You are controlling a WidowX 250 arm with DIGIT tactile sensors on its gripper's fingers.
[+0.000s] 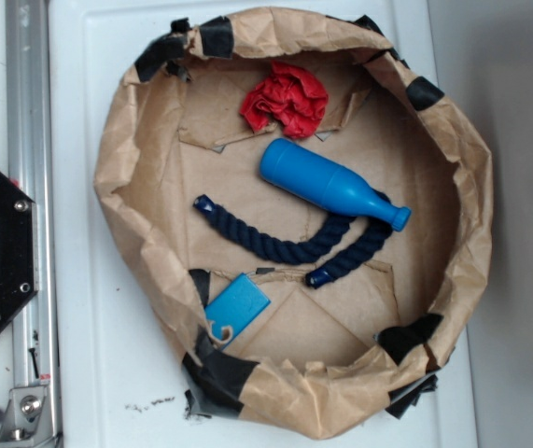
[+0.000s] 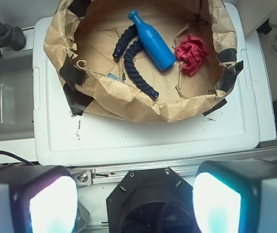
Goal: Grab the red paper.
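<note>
The red paper [image 1: 286, 99] is a crumpled bright red wad lying at the back of the brown paper basin [image 1: 135, 140]. It also shows in the wrist view [image 2: 191, 52], at the basin's right side. My gripper [image 2: 135, 201] is out of the exterior view. In the wrist view its two fingers [image 2: 51, 204] stand wide apart with nothing between them, high above the robot's black base [image 2: 148, 199] and far from the red paper.
In the basin lie a blue bottle [image 1: 327, 183], a dark blue rope [image 1: 285, 243] and a blue card. The basin sits on a white lid [image 1: 89, 308]. A metal rail [image 1: 31, 140] runs along the left.
</note>
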